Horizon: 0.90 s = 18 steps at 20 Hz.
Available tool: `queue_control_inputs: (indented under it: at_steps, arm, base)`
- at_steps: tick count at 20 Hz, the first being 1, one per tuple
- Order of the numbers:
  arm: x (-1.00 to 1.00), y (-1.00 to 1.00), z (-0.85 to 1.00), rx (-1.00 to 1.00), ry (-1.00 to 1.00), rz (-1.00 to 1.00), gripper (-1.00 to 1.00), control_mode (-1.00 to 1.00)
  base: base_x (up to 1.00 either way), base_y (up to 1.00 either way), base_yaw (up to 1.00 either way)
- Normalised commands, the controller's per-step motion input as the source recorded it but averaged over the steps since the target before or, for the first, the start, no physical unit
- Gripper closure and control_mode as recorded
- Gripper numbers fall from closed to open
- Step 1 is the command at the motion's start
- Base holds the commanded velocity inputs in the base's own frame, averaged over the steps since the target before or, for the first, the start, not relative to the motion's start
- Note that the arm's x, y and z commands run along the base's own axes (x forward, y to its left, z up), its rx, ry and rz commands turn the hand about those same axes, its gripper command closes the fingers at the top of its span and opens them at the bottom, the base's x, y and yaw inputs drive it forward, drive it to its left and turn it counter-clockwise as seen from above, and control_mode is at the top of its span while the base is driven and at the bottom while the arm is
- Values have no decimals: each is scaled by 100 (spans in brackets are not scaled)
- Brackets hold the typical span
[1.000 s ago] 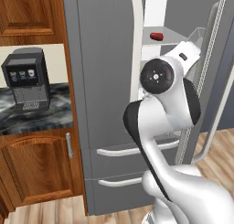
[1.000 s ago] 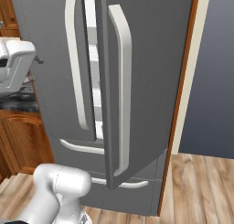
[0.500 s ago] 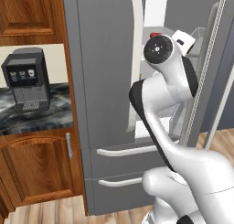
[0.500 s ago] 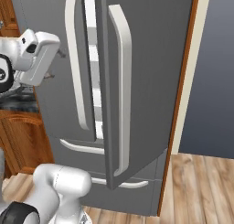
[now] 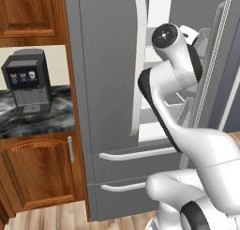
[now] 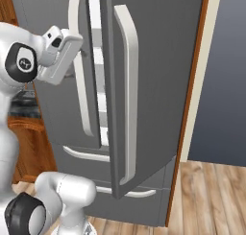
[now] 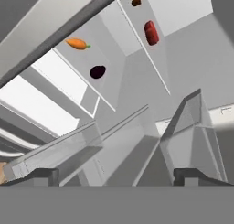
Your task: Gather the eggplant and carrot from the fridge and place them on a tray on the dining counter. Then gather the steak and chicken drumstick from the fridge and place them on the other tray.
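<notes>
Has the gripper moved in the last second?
Yes. In the right base view the gripper has swung right, toward the gap between the fridge doors.

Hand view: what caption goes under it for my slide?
Open gripper faces fridge shelves holding carrot, eggplant and red steak.

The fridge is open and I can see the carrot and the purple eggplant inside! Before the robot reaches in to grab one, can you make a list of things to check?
1. Fridge door open far enough to reach in: ok, there is a gap between the doors.
2. Jaws of the gripper open and empty: ok.
3. Carrot in sight on its shelf: ok.
4. Eggplant in sight, apart from the carrot: ok.
5. Clear path past the door bins that sit close ahead: cannot tell.
6. Gripper lined up with either vegetable: not ok, both lie far off toward the top of the hand view.
</notes>
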Motion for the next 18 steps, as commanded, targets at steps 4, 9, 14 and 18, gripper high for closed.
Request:
queue_control_inputs:
  at_steps: [4, 9, 14, 18]
  arm:
    - [41, -33, -20, -2, 0, 0, -100, -100]
    - [37, -35, -20, -1, 0, 0, -100, -100]
    - [19, -41, -12, -1, 0, 0, -100, -100]
    - [-5, -52, -6, 0, 0, 0, -100, -100]
  base:
    - [0, 0, 0]
    - [0, 0, 0]
    - [0, 0, 0]
    - [0, 0, 0]
